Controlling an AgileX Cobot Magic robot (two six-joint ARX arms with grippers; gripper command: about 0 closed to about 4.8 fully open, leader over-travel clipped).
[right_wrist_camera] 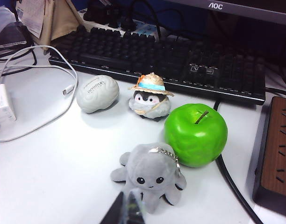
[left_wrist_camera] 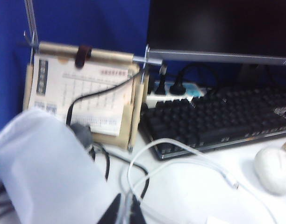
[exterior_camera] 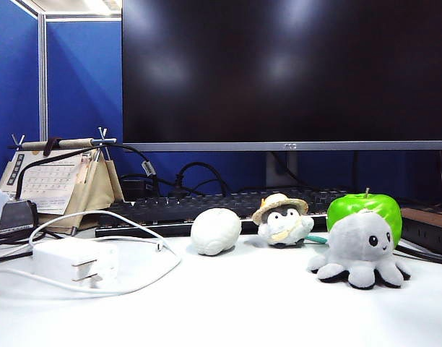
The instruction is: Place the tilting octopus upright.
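Exterior view shows the octopus (exterior_camera: 360,249) sitting on its tentacles on the white counter (exterior_camera: 235,303), head up and face outward, touching the front of a green apple (exterior_camera: 365,210) that stands just behind it. A small penguin plush (exterior_camera: 282,219) in a straw hat sits near the apple on the side toward the middle of the counter, and a white brain-shaped lump (exterior_camera: 216,231) lies just beyond the penguin, farther from the apple. A black keyboard (exterior_camera: 206,206) runs behind these three, under a dark monitor (exterior_camera: 286,72). Well apart from the apple, at the far side of the counter, lie a white power adapter (exterior_camera: 75,262) with its looped cable (exterior_camera: 134,224) and a desk calendar (exterior_camera: 58,181). A brown power strip (right_wrist_camera: 276,154) lies beside the apple on the side away from the penguin.

In the right wrist view the right gripper (right_wrist_camera: 126,212) hangs just in front of the octopus, away from the apple, its jaws drawn together on nothing. In the left wrist view the left gripper (left_wrist_camera: 124,212) sits far from the apple over the white cable; its dark tips appear close together and nothing is held, though the blur leaves this uncertain.
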